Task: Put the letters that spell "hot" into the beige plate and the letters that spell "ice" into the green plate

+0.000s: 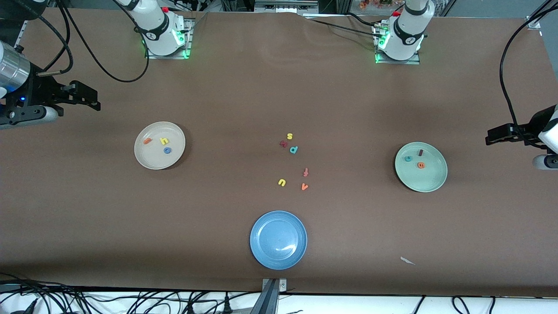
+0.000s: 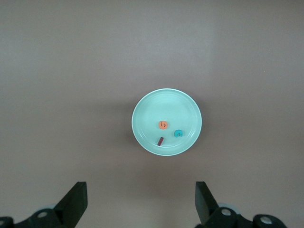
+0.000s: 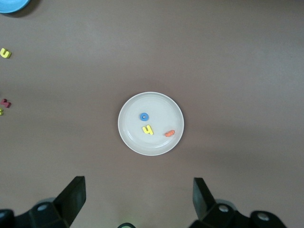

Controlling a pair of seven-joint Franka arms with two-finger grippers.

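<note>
The yellow h [image 1: 164, 141], blue o [image 1: 167, 150] and orange t [image 1: 148, 141] lie in the beige plate [image 1: 148, 161] — maroon i [image 1: 420, 152], teal c [image 1: 408, 158] and orange e [image 1: 420, 165] in the green plate [image 1: 431, 185]. The left gripper [image 2: 141, 202] and right gripper [image 3: 137, 199] wait spread and empty — each over the desk [image 1: 218, 96] at its own end.

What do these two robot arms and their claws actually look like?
Both arms are white with black joint bands, on metal base plates lit by green lamps, with a red knob near one base. Black cables trail from them. The left gripper and right gripper are black, each with two flat, wedge-shaped fingers; a silver cuff sits above the right one.
</note>
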